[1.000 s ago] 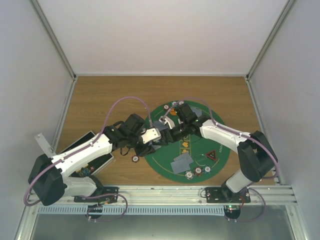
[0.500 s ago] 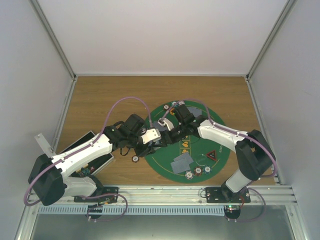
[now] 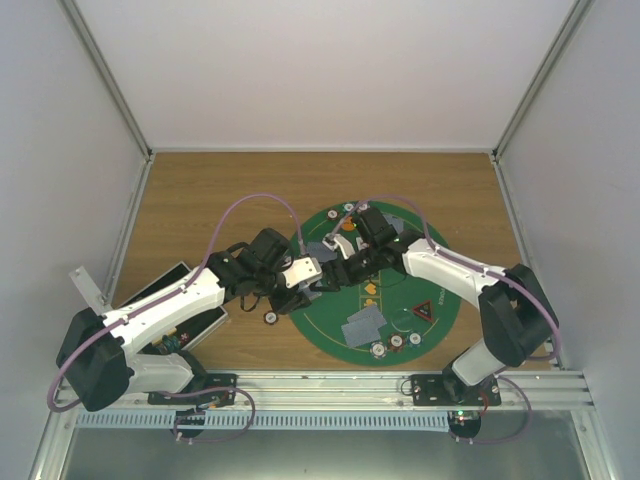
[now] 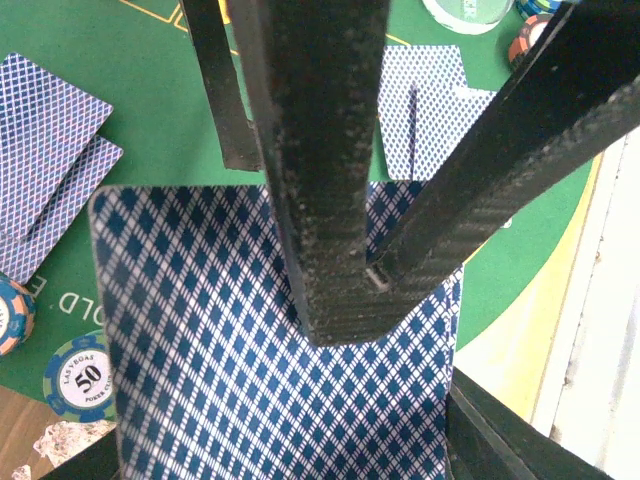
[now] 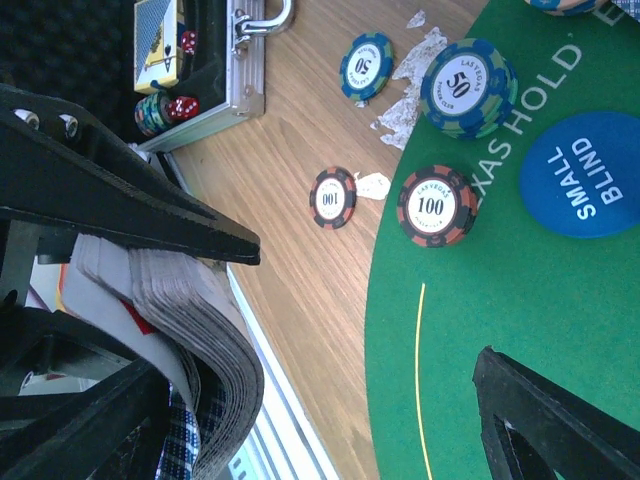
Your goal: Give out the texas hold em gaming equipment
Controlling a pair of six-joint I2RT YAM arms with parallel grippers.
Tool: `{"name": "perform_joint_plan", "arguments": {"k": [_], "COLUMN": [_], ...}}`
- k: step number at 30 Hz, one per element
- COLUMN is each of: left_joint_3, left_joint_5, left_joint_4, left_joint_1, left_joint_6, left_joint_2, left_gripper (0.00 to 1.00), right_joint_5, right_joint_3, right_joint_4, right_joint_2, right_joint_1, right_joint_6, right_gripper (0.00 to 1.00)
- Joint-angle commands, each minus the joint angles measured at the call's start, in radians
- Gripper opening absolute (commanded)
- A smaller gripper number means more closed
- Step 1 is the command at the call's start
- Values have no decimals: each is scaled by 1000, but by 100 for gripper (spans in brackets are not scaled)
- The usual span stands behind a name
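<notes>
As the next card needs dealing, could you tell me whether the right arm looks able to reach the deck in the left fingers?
Probably yes: its open fingers sit right beside the deck of cards, with nothing visible in between.

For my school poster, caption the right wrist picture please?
Open right pincer by a card deck, poker chips scattered nearby.

light: bright, even | shadows: soft | blur: close foreground, wrist views

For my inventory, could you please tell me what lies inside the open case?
The case shows a card pack, red dice and stacked dark chips on black foam. Black robot hardware covers its remaining interior.
</notes>
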Motion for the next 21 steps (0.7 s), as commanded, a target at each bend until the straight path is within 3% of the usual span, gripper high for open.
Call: {"name": "perform_joint_plan", "arguments": {"k": [1,8,21], "left_joint_3": [7,8,6], "left_joint_5": [10,9,8], "left_joint_4": [41,41,43], "left_joint_1": [5,5,5], "left_joint_6": [5,4,3], "left_joint_2": [-21,-22,-23], "left_gripper": [53,53,53], "right_joint_5": [14,14,-48], "right_joint_3": [-12,-9,-5], "right_joint_4": [-36,-26,-18], "right_joint_2": [-27,-53,-77], "right_joint_1": [-13,-16,-21], "right_joint_6": [-20,0,-3], "right_gripper": [83,80,38]}}
